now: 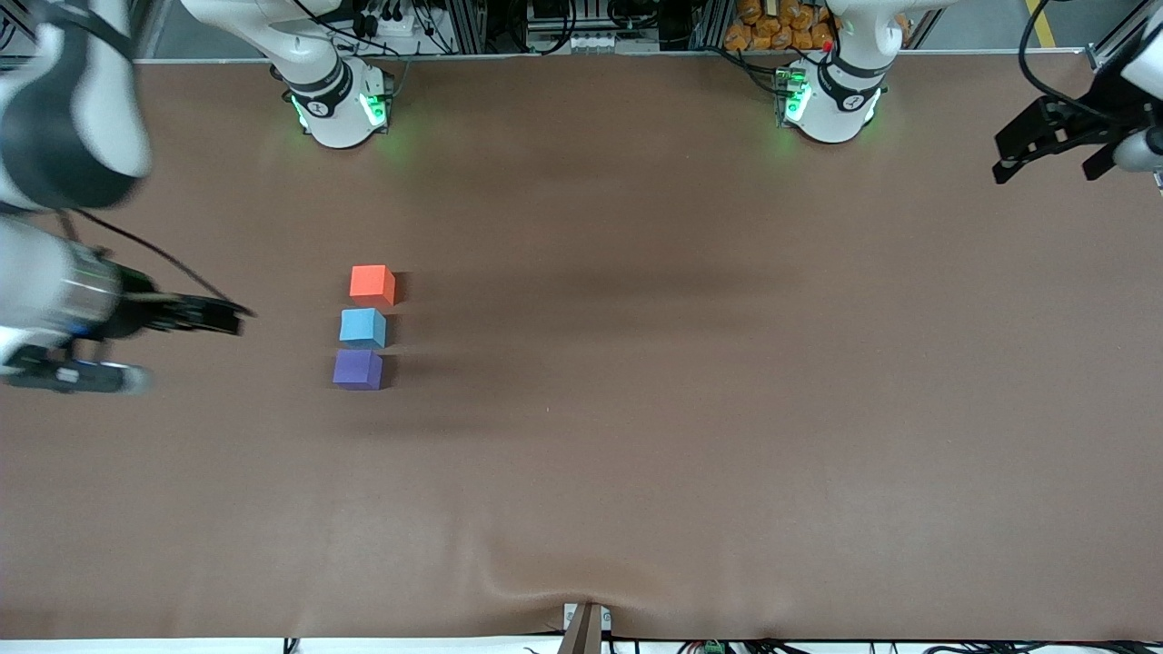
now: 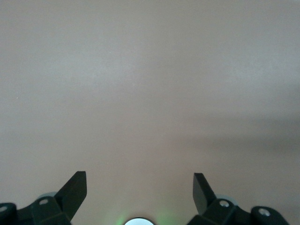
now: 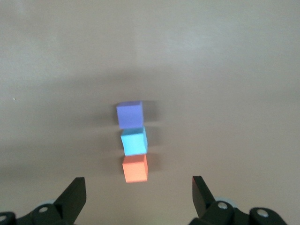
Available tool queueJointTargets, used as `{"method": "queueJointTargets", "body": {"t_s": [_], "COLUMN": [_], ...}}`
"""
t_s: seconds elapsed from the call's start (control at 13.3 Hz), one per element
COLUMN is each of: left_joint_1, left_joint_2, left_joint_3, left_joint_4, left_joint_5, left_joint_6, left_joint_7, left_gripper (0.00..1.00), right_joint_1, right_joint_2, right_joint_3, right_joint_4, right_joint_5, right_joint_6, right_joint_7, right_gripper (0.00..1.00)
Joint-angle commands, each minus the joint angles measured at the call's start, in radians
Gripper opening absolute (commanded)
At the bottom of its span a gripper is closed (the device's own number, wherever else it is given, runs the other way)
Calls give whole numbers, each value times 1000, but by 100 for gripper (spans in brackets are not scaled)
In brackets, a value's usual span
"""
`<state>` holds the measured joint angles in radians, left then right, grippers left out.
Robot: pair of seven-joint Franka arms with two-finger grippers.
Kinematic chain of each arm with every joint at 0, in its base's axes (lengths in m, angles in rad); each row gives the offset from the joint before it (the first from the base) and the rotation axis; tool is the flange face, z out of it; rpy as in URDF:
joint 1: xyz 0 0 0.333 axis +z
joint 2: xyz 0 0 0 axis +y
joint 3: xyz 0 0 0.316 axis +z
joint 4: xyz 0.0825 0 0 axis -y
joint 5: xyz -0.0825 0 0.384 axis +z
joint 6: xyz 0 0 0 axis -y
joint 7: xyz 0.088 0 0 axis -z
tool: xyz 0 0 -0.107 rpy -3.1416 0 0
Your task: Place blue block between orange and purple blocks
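Sky-blue matte cube sits between orange-red cube and violet-purple cube. I see right gripper and left gripper spread, empty, over brown table.

Place: robot lab | evidence: cable clutter, brown-covered table

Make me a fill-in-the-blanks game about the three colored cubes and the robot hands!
1. The cube in the middle of the row is ____.
2. The orange block lies ____ from the front camera than the purple block.
3. The right gripper has its fingers ____ and holds nothing.
4. The left gripper is over bare ____.

Missing words: blue; farther; open; table
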<state>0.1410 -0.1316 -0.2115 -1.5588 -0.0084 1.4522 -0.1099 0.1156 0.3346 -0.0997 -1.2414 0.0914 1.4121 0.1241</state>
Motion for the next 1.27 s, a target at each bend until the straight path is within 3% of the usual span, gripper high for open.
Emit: {"method": "queueJointTargets", "body": {"t_s": [0.0,0.15,0.38,0.53,0.9,1.2], "left_joint_1": [51,42,23,29,61,71], "left_joint_2": [-17,-8,35,35,21,30], "left_joint_3": [-6,-17,-84,-98,-94,-85], "left_joint_4": [-3,-3,0,-4,-17,20], "left_joint_5": [-13,-13,-5,1,-4,-8], "left_joint_6": [-24,-24,-23,-21,-24,-24], "left_joint_7": [19,19,-4,-7,-5,15], "left_gripper": [100,100,100,100,100,100], "right_joint_1": [-88,-132,-122,-120,-85,-82], "right_joint_2": [-21,-119,-326,-397,-391,-388], "right_joint_3": [46,40,34,38,45,46], "right_joint_4": [71,25,-209,-315,-310,-293], "right_joint_5": [17,56,41,19,-57,-58], "right_joint_6": [-111,-154,-55,7,22,16], "right_joint_7": [0,-67,-70,-69,-67,-67], "right_gripper": [100,100,100,100,100,100]}}
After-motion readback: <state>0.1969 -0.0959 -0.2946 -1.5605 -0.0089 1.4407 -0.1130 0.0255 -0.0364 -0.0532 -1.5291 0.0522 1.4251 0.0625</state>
